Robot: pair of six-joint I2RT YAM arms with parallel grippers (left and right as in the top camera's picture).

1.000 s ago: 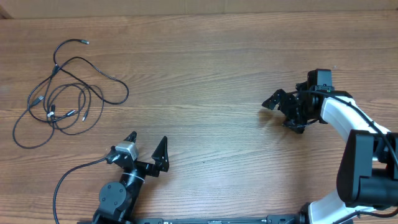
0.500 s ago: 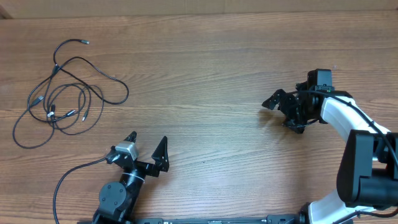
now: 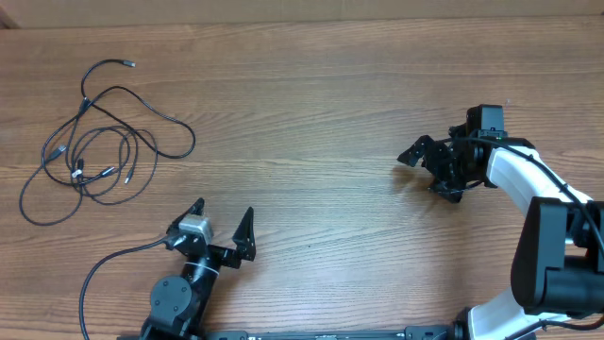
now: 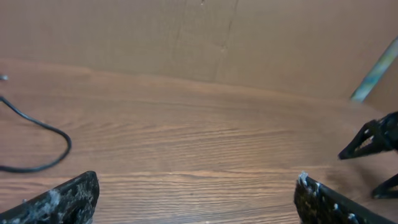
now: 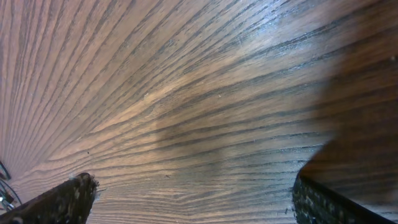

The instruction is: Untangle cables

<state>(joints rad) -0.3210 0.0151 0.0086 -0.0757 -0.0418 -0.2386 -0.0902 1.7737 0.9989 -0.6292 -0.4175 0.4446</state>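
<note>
The cables point(image 3: 99, 151) are thin black cords with small silver plug ends, lying in a loose tangle at the table's far left. One loop of cable point(image 4: 43, 146) shows at the left of the left wrist view. My left gripper point(image 3: 225, 210) is open and empty near the front edge, well to the right of and nearer than the tangle. Its jaws stand wide apart over bare wood point(image 4: 194, 183). My right gripper point(image 3: 425, 177) is open and empty at the right side, far from the cables. Its jaws also stand wide apart low over bare wood point(image 5: 189, 183).
The wooden table point(image 3: 311, 104) runs to a cardboard wall point(image 4: 249, 37) at the back. A thicker black wire point(image 3: 99, 274) trails from the left arm near the front edge. The right gripper point(image 4: 373, 140) shows at the right of the left wrist view.
The left wrist has stayed in place. The cables and the right arm have not moved.
</note>
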